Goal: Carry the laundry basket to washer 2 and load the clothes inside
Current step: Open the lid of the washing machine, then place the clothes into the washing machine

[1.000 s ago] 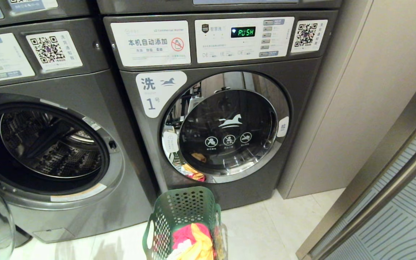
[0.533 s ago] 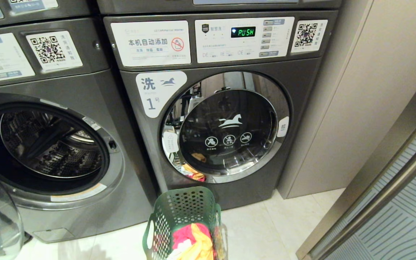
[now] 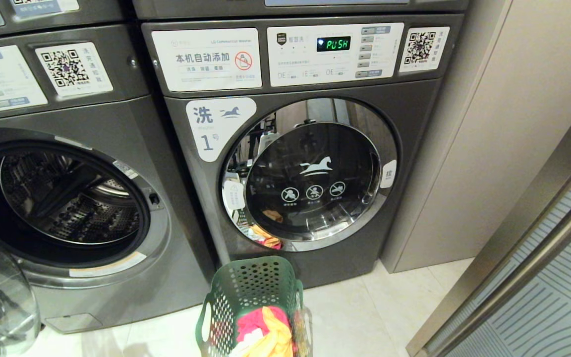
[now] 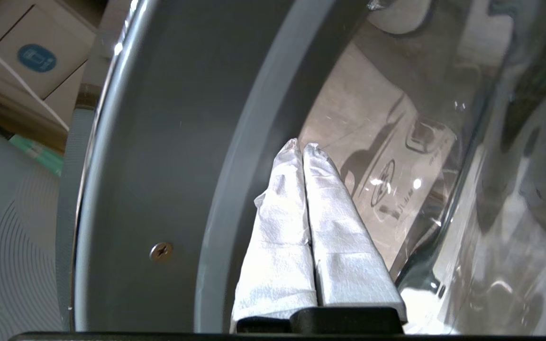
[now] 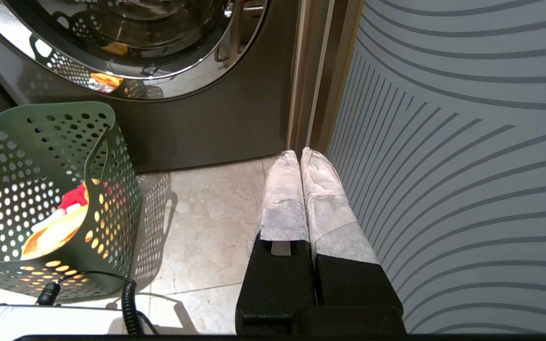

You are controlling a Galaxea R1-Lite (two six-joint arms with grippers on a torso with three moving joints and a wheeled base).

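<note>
Left gripper (image 4: 303, 148) is moving clenched and empty against the open washer door (image 4: 159, 156); the basket (image 3: 246, 292) is standing bottom centre, clothes (image 3: 265, 329) inside, well apart from it.

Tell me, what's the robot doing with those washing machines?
It is doing laundry. The dark green plastic basket with round holes stands on the floor before the shut washer marked 1, red and yellow clothes inside. The dark grey washer on the left is open, its drum looking empty. The left gripper, shut, is against that washer's glass door. The right gripper hangs shut near the floor.
</note>
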